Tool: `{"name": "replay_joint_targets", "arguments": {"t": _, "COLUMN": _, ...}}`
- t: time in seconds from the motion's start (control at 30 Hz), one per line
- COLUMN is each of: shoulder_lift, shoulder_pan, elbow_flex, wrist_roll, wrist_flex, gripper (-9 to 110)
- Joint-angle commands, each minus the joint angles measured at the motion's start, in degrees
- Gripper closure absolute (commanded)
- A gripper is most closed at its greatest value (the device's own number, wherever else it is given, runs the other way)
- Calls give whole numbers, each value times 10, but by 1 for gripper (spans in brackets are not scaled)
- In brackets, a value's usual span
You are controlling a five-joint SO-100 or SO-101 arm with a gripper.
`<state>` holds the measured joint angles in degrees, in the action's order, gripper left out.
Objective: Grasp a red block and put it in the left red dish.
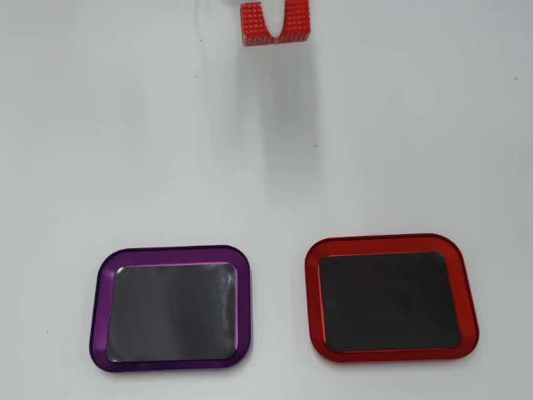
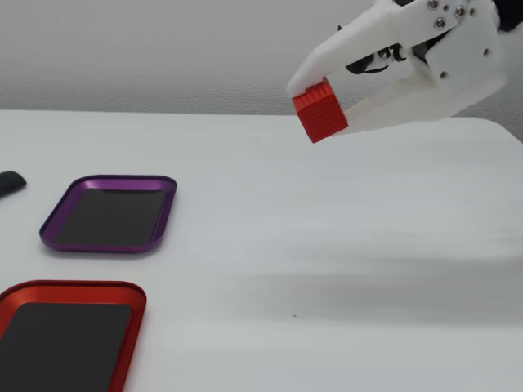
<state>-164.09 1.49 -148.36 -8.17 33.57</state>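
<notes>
Red block [image 2: 319, 111]: I see it pinched at the fingertips, lifted well clear of the table; in the overhead view it sits at the top edge, its studded face [image 1: 275, 22] turned toward the camera.
Gripper [image 2: 327, 104]: white two-finger unit entering the fixed view from the upper right, reaching out nearly level; jaws drawn in narrow against two opposite faces of the block.
Fingers: the upper finger [image 2: 351, 45] lies over the block, the lower finger [image 2: 392, 110] under it; in the overhead view one finger crosses the middle of the block.
Handling, my judgement: small, rigid and light; the studded face should give the pads some bite, while the smooth sides may slip. The hold is at the very fingertips, so I would expect it to pivot if I swing fast.
Where to hold, my judgement: flat opposite faces, near the block's middle, as now.
Left red dish [image 2: 131, 292]: bottom left of the fixed view, lower right in the overhead view [image 1: 390, 242]; dark inside empty, well apart from the block.
Purple tray [image 2: 110, 181]: beside the red dish, also empty.
Dark object [image 2: 10, 182]: at the left edge of the fixed view; I cannot identify it.
Table [image 1: 375, 125]: plain white.
Step in hand, my judgement: carrying; release not yet made.
</notes>
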Motion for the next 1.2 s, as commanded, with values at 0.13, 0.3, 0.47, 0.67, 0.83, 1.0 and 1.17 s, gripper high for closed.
{"name": "replay_joint_targets", "arguments": {"t": 0.13, "shoulder_lift": 43, "shoulder_pan": -61, "elbow_flex": -68, "wrist_roll": -2, "wrist_flex": -204, "gripper": 102}}
{"name": "replay_joint_targets", "arguments": {"t": 0.3, "shoulder_lift": 219, "shoulder_pan": -99, "elbow_flex": -6, "wrist_roll": 2, "wrist_flex": -274, "gripper": 102}}
{"name": "replay_joint_targets", "arguments": {"t": 0.47, "shoulder_lift": 434, "shoulder_pan": -128, "elbow_flex": 138, "wrist_roll": 3, "wrist_flex": -288, "gripper": 102}}
{"name": "replay_joint_targets", "arguments": {"t": 0.67, "shoulder_lift": 657, "shoulder_pan": -130, "elbow_flex": 319, "wrist_roll": 4, "wrist_flex": -279, "gripper": 102}}
{"name": "replay_joint_targets", "arguments": {"t": 0.83, "shoulder_lift": 774, "shoulder_pan": -130, "elbow_flex": 403, "wrist_roll": 5, "wrist_flex": -279, "gripper": 102}}
{"name": "replay_joint_targets", "arguments": {"t": 1.0, "shoulder_lift": 846, "shoulder_pan": -130, "elbow_flex": 496, "wrist_roll": 5, "wrist_flex": -279, "gripper": 102}}
{"name": "replay_joint_targets", "arguments": {"t": 1.17, "shoulder_lift": 904, "shoulder_pan": -130, "elbow_flex": 573, "wrist_roll": 4, "wrist_flex": -279, "gripper": 102}}
